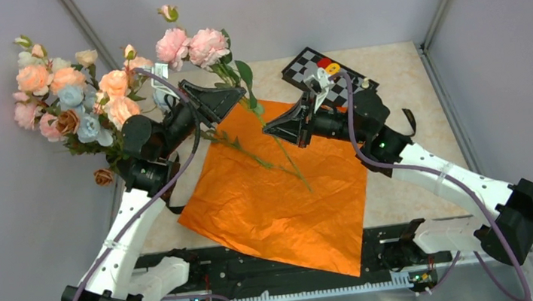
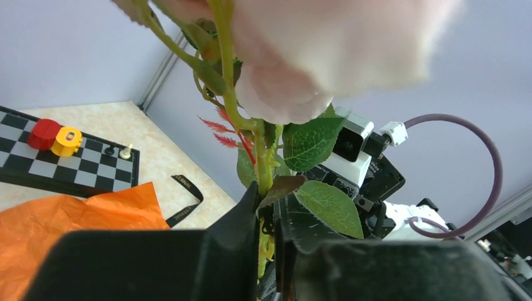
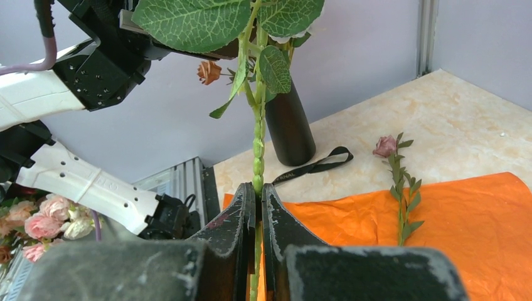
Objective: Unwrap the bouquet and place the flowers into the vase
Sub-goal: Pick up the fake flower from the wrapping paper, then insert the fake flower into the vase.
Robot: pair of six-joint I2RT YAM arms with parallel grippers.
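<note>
Our left hand (image 2: 266, 200), raised and reaching inward over the orange paper (image 1: 284, 201), is clamped on the pink rose stem (image 2: 232, 100) below the blooms. Our right hand (image 3: 258, 191), stretched leftward, pinches it lower down. The flowers (image 1: 64, 98) bunch far left in the black vase (image 3: 288, 125).

table (image 1: 407, 81): beige marble-look top, that's what I'm working over from here
orange paper (image 1: 277, 202): big crinkly sheet spread flat across the middle, near corner running over the front edge
checkerboard (image 1: 304, 65): flat at the far side, with a red piece (image 1: 324, 63) and a yellow piece (image 1: 333, 69) touching on it
black vase (image 3: 288, 125): upright on bare tabletop, left of the paper
black ribbon (image 3: 317, 166): loose on the table between vase and paper
sprig (image 3: 401, 188): one small mauve-headed stem lying on the paper, bloom at its edge
</note>
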